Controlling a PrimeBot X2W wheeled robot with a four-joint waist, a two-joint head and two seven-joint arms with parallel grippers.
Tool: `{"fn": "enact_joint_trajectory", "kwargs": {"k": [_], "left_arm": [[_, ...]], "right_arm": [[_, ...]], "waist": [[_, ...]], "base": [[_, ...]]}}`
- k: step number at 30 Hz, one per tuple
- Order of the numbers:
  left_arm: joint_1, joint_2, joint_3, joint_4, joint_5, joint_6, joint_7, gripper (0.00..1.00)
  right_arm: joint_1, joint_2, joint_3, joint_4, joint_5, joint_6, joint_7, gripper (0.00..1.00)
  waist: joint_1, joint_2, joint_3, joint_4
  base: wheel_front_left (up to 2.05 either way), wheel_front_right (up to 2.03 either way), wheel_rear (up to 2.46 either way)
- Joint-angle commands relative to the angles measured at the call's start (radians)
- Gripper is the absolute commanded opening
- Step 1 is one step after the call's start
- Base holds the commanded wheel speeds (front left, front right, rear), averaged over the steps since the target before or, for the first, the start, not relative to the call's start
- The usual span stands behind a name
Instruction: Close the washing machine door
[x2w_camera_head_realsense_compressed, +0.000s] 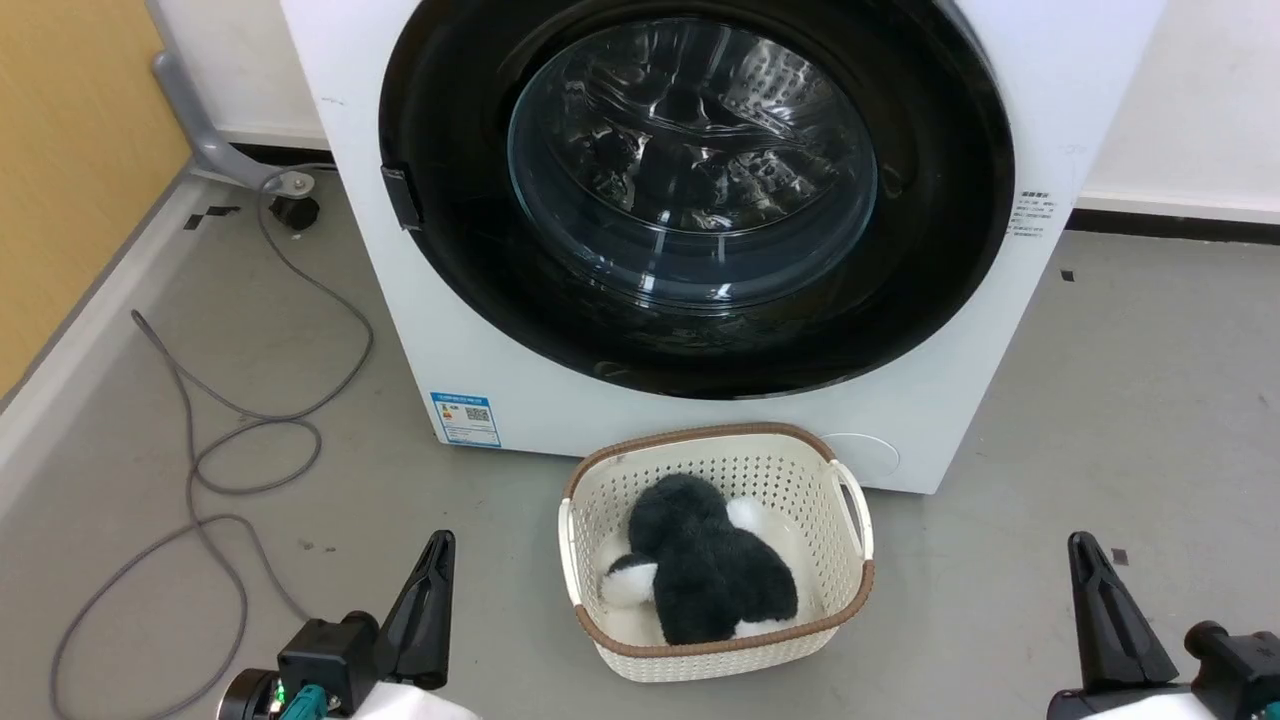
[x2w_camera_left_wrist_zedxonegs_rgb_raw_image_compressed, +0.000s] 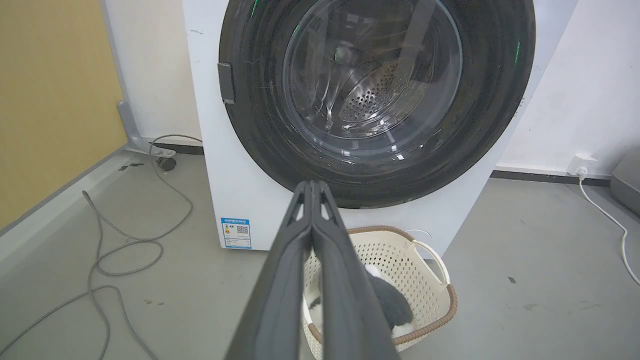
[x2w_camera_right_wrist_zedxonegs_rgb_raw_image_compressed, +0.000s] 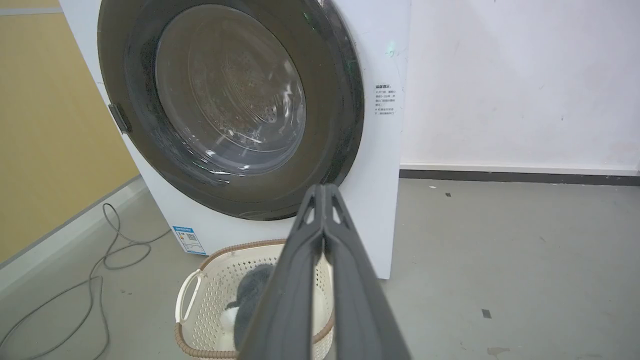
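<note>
A: Tools first?
B: Head view, the left tool (x2w_camera_left_wrist_zedxonegs_rgb_raw_image_compressed: 311, 189) at 7 o'clock, fingers pressed together, empty. The right tool (x2w_camera_right_wrist_zedxonegs_rgb_raw_image_compressed: 325, 190) at 5 o'clock, same, pressed together, empty.
A: Between them?
B: At 6 o'clock a cream basket (x2w_camera_head_realsense_compressed: 720, 655) on the floor, with a dark-and-white plush (x2w_camera_head_realsense_compressed: 705, 575) inside.
A: Door?
B: The washing machine door (x2w_camera_head_realsense_compressed: 470, 260) at 12 o'clock, flat against the washing machine (x2w_camera_head_realsense_compressed: 560, 400) front, well apart from both tools.

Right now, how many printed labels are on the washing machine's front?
2. A blue label sits low on the washing machine's left; a black-text label is right of the door. The machine's top is cropped, so more may be hidden.
</note>
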Motion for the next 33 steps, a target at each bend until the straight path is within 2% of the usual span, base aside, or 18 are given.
{"fn": "enact_joint_trajectory", "kwargs": {"k": [1, 33], "left_arm": [[-0.007, 0.0, 0.004, -0.005, 0.008, 0.006, 0.005, 0.0], [-0.018, 0.0, 0.027, -0.041, 0.052, 0.035, 0.074, 0.0]], "right_arm": [[-0.016, 0.003, 0.003, -0.003, -0.006, 0.0, 0.003, 0.0], [-0.047, 0.009, 0.027, -0.009, -0.056, 0.0, 0.068, 0.0]], "waist": [[0.0, 0.0, 0.0, -0.001], [0.0, 0.0, -0.004, -0.032]], "base": [[0.0, 0.0, 0.0], [0.0, 0.0, 0.0]]}}
